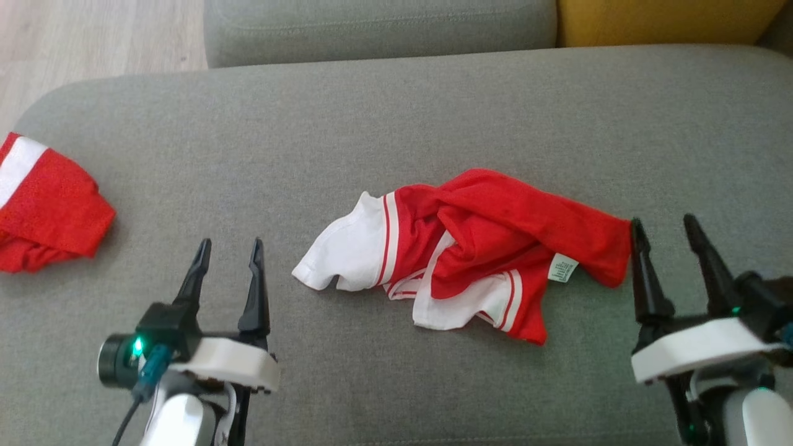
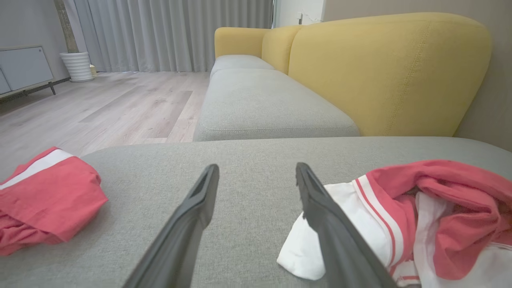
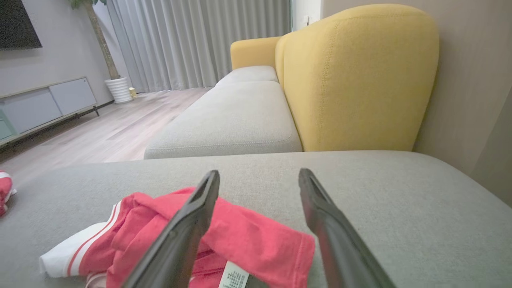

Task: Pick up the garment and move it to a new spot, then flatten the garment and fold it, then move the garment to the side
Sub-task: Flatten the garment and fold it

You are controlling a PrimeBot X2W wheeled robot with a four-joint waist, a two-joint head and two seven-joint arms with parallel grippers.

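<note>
Hovering open and empty, left hand (image 1: pixel 230 243) and right hand (image 1: pixel 661 220) flank the garment (image 1: pixel 483 229); right should pinch that red corner.

red-and-white striped garment (image 1: pixel 471 248), grey cushion (image 1: pixel 396 124)

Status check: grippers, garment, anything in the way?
Left gripper and right gripper: jaws open, empty. Garment crumpled mid-cushion, not yet picked up. Second red garment at the cushion's left edge, well apart.

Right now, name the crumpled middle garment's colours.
The garment is red, with white red-striped sections; clearest in the head view.
</note>
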